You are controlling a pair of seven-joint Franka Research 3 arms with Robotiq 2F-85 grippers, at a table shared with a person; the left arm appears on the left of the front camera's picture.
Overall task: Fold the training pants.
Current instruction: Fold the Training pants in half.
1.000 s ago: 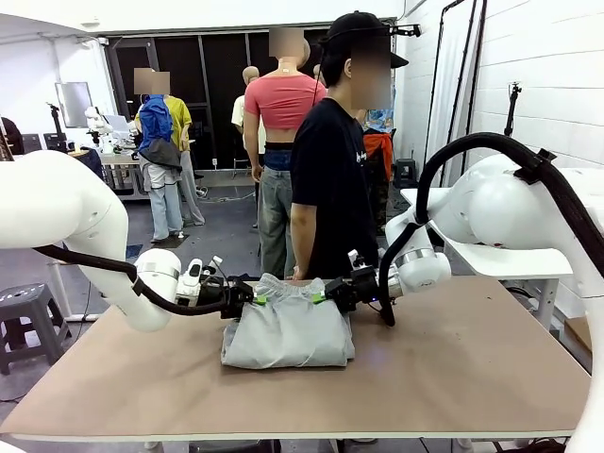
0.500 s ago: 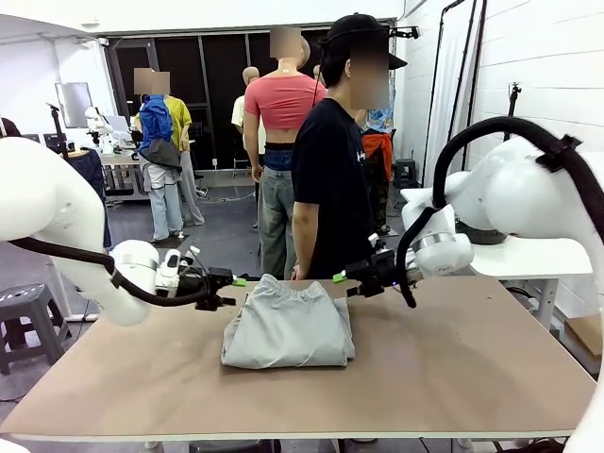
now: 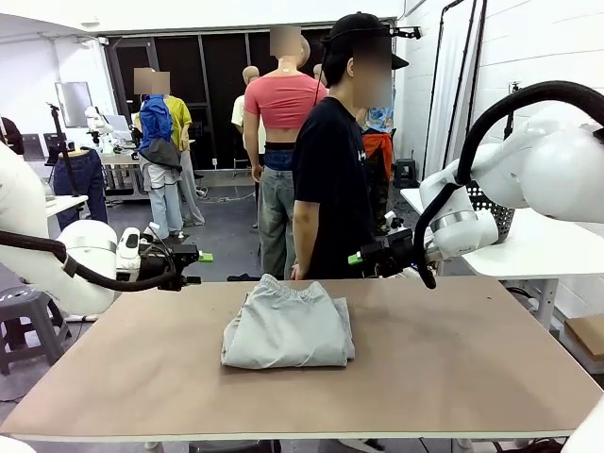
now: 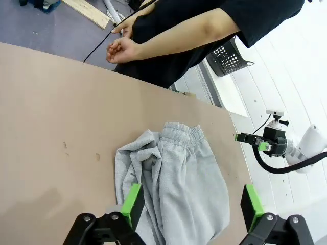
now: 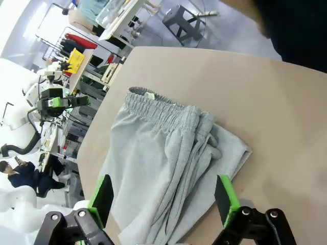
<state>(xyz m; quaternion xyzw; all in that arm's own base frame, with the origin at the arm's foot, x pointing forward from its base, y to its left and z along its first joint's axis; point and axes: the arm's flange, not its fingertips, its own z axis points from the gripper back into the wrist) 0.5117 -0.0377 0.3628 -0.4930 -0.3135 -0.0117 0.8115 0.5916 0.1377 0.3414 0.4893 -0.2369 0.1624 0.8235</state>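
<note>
You see the training pants (image 3: 288, 328) lying folded on the desk (image 3: 453, 359); left pincer (image 3: 195, 257) and right pincer (image 3: 359, 259) hang apart, empty, flanking it, suggesting release.

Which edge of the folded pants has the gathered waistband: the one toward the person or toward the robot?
The edge toward the person. The pants show their ruffled elastic waistband at the far side; the near edge is a smooth, straight fold.
</note>
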